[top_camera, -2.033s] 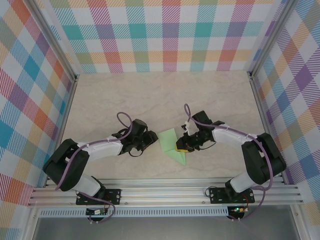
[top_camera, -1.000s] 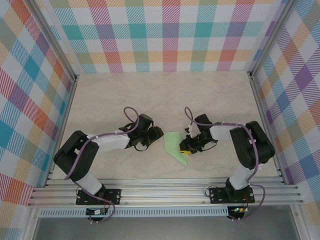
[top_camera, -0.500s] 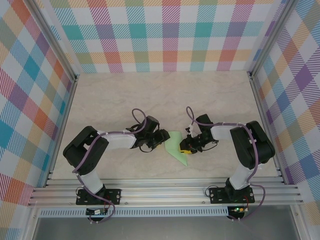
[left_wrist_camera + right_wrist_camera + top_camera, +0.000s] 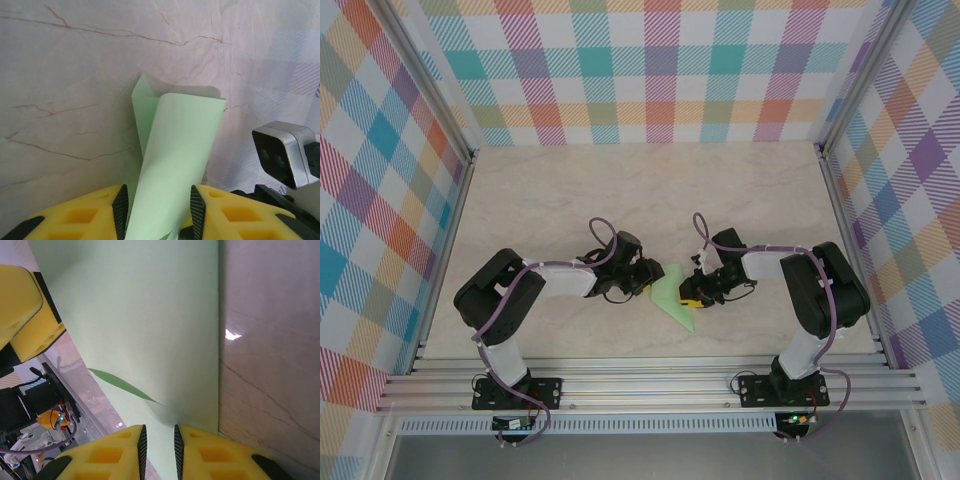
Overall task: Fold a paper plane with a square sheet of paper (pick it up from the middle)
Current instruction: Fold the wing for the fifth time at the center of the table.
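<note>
Top camera: green paper between two grippers

Top camera shows the green paper [image 4: 672, 297] lying on the table [image 4: 650, 200], folded to a point, right between the two grippers. The left gripper [image 4: 647, 281] touches its left side. The right gripper [image 4: 692, 294] sits on its right edge. Left wrist camera shows more: a curled flap of the paper stands up between that gripper's fingers [image 4: 85, 216], which are partly spread (I cannot tell if they squeeze it). Right wrist camera shows the right fingers [image 4: 110, 455] partly open at the paper's near edge, with the other gripper's yellow finger at the paper's far side.
</note>
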Controlling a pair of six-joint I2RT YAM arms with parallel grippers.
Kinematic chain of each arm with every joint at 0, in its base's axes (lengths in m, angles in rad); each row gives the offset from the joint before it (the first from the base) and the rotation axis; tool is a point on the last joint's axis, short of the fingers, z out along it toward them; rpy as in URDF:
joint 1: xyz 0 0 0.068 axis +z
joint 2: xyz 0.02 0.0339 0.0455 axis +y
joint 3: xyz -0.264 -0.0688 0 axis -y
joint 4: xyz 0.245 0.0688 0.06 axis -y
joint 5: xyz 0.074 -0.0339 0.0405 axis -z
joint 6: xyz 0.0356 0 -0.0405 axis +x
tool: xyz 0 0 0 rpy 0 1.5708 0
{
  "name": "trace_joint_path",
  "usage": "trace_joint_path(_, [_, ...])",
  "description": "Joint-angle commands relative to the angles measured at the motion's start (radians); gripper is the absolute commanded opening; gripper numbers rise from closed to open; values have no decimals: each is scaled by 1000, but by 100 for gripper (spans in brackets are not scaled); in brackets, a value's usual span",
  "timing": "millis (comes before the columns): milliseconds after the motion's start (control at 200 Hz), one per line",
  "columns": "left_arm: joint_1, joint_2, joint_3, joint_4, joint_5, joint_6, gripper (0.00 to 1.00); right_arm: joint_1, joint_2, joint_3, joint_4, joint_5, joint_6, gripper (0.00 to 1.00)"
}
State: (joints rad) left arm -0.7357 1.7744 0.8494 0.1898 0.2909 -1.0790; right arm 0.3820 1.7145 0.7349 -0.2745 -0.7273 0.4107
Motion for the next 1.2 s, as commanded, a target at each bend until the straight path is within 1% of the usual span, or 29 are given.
trace_joint_path(0, [-8, -15, 13, 22, 10, 0, 36, -6, 17, -29, 29, 77, 7, 25])
trace_joint_path(140, [-8, -27, 11, 16, 5, 4, 31, -6, 15, -22, 32, 76, 11, 26])
trace_joint_path(195, [-6, -29, 10, 10, -3, 0, 26, -6, 16, -14, 27, 78, 13, 27])
trace_joint_path(320, [-5, -57, 6, -43, -58, -1, 18, -7, 18, 5, 30, 79, 12, 28])
trace_joint_path(530, [15, -79, 3, -57, -84, 17, 14, -6, 38, 87, 18, 38, -19, 29])
trace_joint_path(665, [27, -60, 5, -7, -45, 18, 14, -6, 84, 144, -6, 28, -30, 29])
trace_joint_path(785, [34, -37, 16, 11, -8, 19, 21, -6, 103, 174, -18, 24, -42, 29])
trace_joint_path(890, [42, -34, 13, 17, -4, 12, 24, -6, 125, 205, -49, 34, -56, 29])
trace_joint_path(950, [48, -35, 12, 18, -3, 11, 24, -6, 123, 208, -52, 36, -56, 29])
trace_joint_path(1040, [54, -42, 11, 14, -6, 13, 20, -6, 103, 207, -61, 38, -59, 29])
trace_joint_path(1195, [62, -50, 19, -18, -19, 25, 3, -6, 30, 204, -100, 78, -85, 32])
